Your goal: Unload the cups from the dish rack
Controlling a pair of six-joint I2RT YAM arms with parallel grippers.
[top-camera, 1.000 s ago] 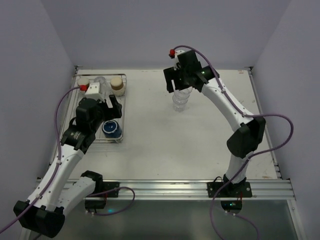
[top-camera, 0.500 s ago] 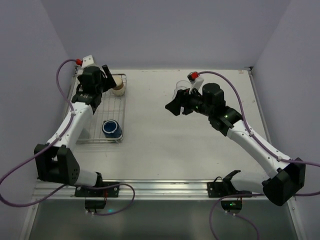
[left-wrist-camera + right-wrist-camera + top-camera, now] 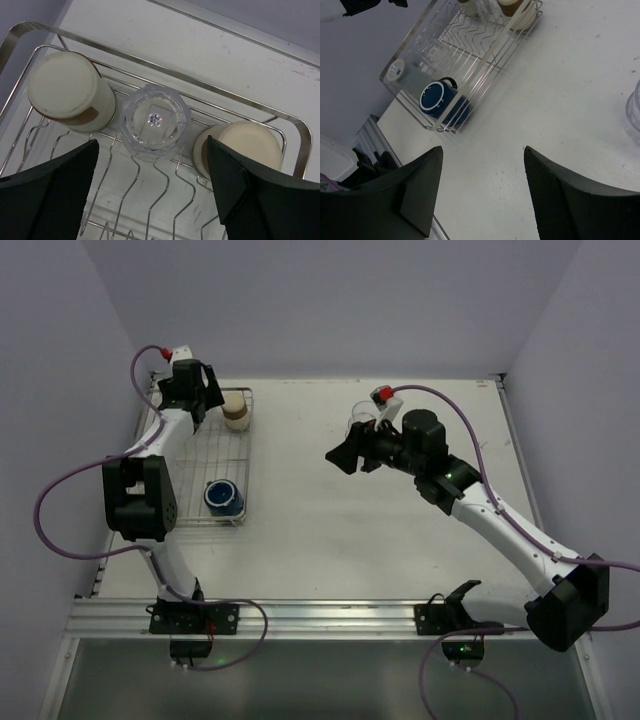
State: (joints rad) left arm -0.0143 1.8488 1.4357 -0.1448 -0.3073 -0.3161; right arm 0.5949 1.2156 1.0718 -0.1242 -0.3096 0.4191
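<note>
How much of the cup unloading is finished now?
Done: a clear plastic tumbler stands on the white table. In hand: nothing; the right hand is open, the open left hand above a clear ridged tumbler. Left in the silver wire dish rack: that tumbler, two tan cups, a dark navy mug, a pale blue cup.

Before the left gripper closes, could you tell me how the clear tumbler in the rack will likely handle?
The tumbler looks like thin plastic: probably light, may flex if squeezed. Its faceted wall should resist slipping. Apparently inverted in the rack between two cups, it may tip if nudged.
</note>
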